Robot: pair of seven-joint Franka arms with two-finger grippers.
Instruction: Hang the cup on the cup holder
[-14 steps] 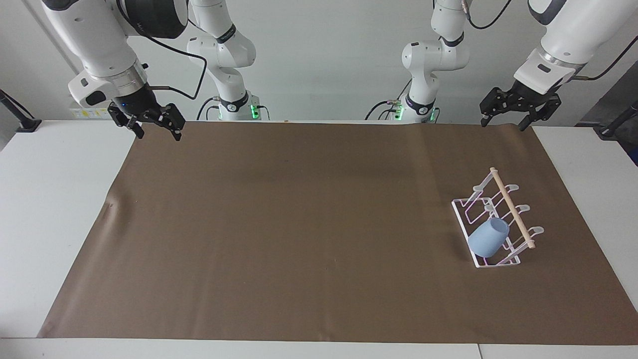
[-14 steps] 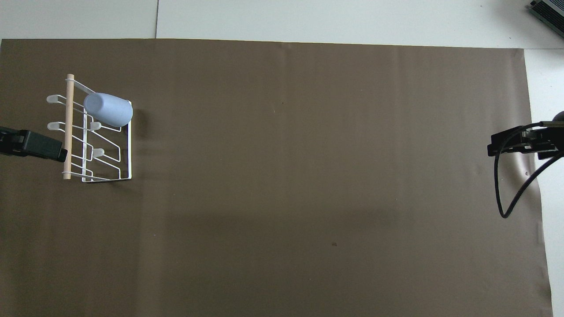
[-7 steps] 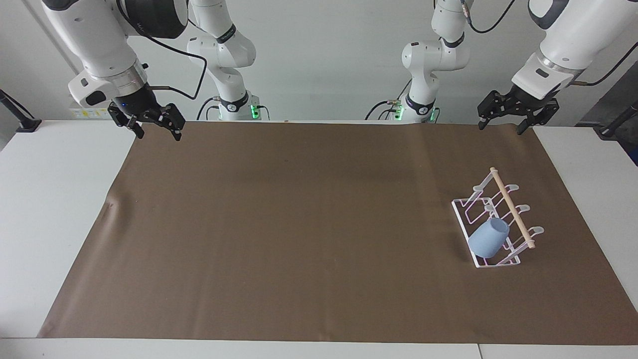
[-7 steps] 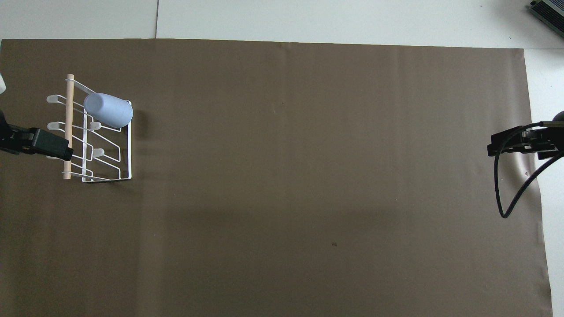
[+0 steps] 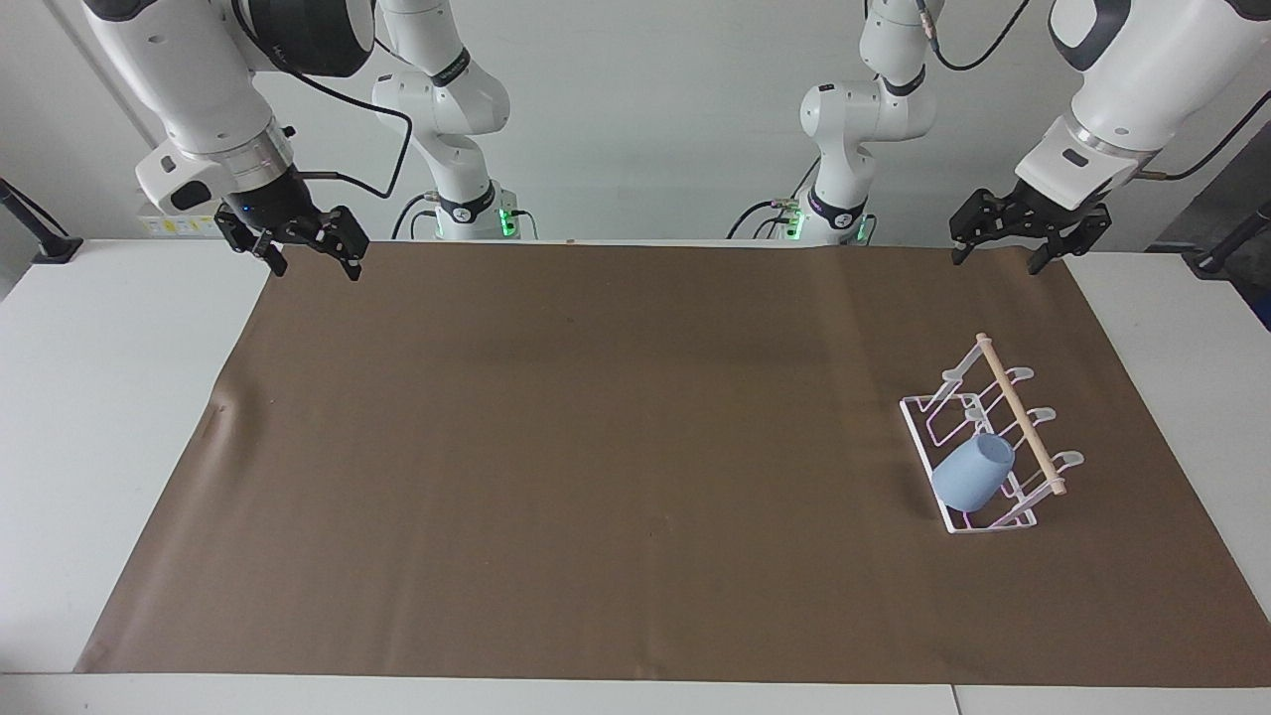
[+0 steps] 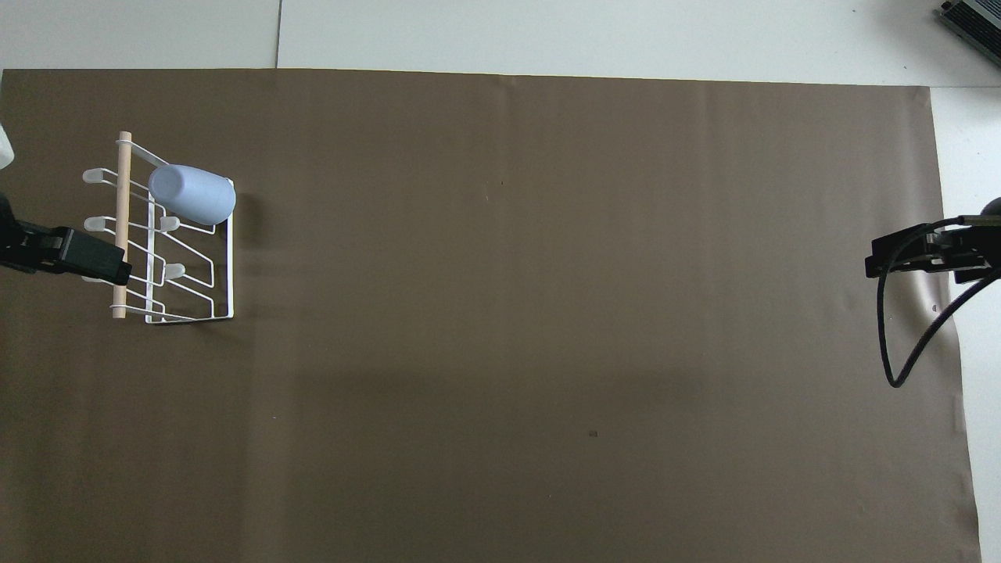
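The light-blue cup hangs tilted, mouth down, on a prong of the white wire cup holder at the left arm's end of the table. In the overhead view the cup sits on the prong farthest from the robots, beside the holder's wooden dowel. My left gripper is open and empty, raised over the mat near the cup holder. In the overhead view the left gripper overlaps the dowel without touching it. My right gripper is open and empty, and waits raised near the middle of the mat's edge at the right arm's end.
A brown mat covers most of the white table. A black cable loops down from the right wrist. The holder's other prongs carry nothing.
My left gripper has drifted slightly toward the middle of the table, still raised and open. The cup, the holder and the right arm have not moved.
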